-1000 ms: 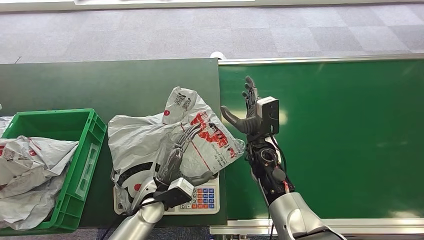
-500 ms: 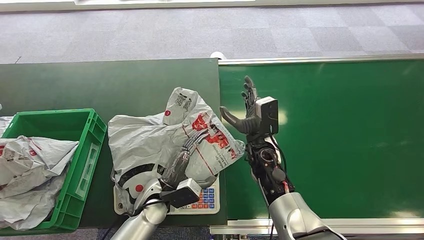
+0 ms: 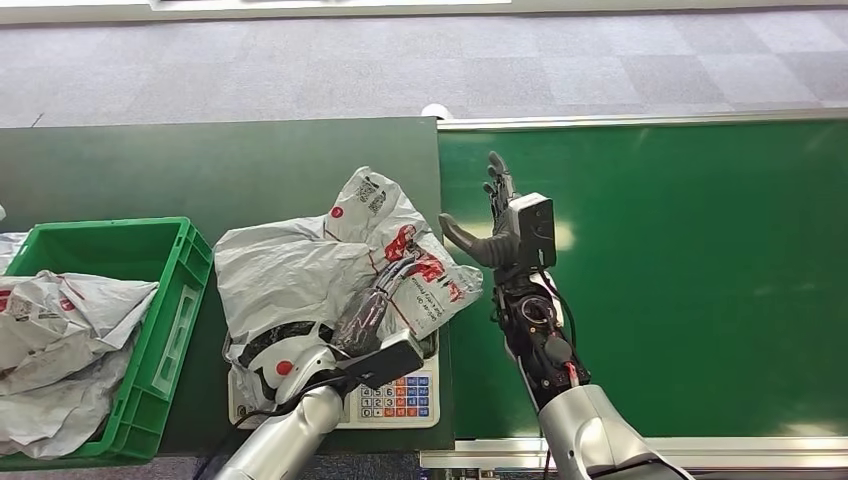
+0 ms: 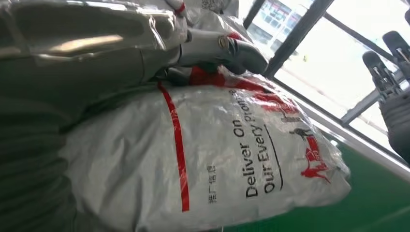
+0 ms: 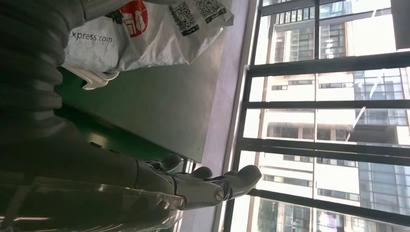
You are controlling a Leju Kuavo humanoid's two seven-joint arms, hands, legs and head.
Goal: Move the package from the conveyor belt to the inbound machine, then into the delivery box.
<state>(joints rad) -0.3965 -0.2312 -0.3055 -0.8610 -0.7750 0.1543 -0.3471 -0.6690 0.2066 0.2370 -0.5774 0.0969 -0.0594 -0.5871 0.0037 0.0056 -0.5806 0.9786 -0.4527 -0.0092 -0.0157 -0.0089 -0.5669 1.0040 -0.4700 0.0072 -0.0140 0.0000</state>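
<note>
L wrist view reads package (image 4: 227, 164) print "Deliver On"; head view doesn't. Left hand (image 3: 375, 310) fingers (image 3: 385, 290) rest on package; right hand (image 3: 505, 225) fingers spread, empty.

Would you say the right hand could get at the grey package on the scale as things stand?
Probably yes. The right hand stands open over the green belt just beside the package, with nothing between them. The left hand already rests on the package's near side, but the belt-side edge is free.

Package (image 3: 330, 270) on inbound machine (image 3: 400, 395)
</note>
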